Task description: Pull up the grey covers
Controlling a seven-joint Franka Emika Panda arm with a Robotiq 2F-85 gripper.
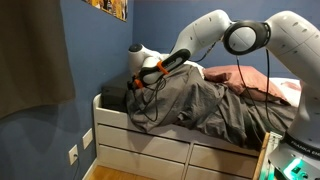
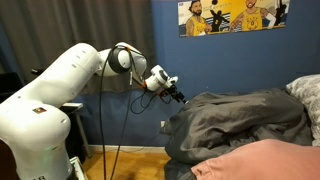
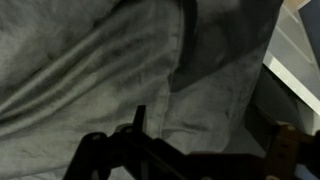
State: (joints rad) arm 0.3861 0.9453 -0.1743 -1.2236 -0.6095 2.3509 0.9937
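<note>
The grey covers (image 1: 205,108) lie rumpled across the bed, and they also show in an exterior view (image 2: 245,118). In both exterior views my gripper (image 1: 136,83) (image 2: 179,96) hovers at the foot end of the bed, just off the covers' edge. In the wrist view the covers (image 3: 110,70) fill most of the picture in soft folds. The gripper's dark fingers (image 3: 190,152) stand wide apart at the bottom edge, with nothing seen between them. The gripper looks open.
A pinkish-brown pillow (image 1: 255,80) (image 2: 265,160) and a light grey-white pillow (image 2: 306,90) lie at the head end. The bed has white drawers (image 1: 140,140) (image 3: 296,62). A blue wall (image 1: 100,45), a dark curtain (image 1: 35,50) and a poster (image 2: 230,15) surround it.
</note>
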